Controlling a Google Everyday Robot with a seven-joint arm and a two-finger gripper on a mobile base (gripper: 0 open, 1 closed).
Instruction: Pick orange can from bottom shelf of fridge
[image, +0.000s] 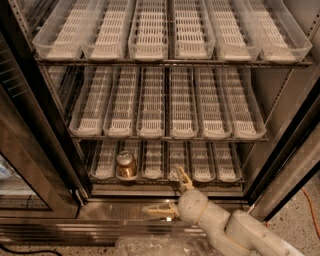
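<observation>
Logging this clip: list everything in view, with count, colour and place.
fridge: one, stainless steel, fills the view
door: one, dark-framed glass, open at left
trays: eighteen, white, six on each of three racks
bottom shelf: one, dark wire, lowest rack
can: one, orange, upright in the bottom shelf's second tray from left
plastic sheet: one, clear, bottom edge
cable: one, orange, floor at right
arm: one, pale grey, lower right
gripper: one, tan fingers, open, in front of the bottom shelf, right of the can, not touching it
</observation>
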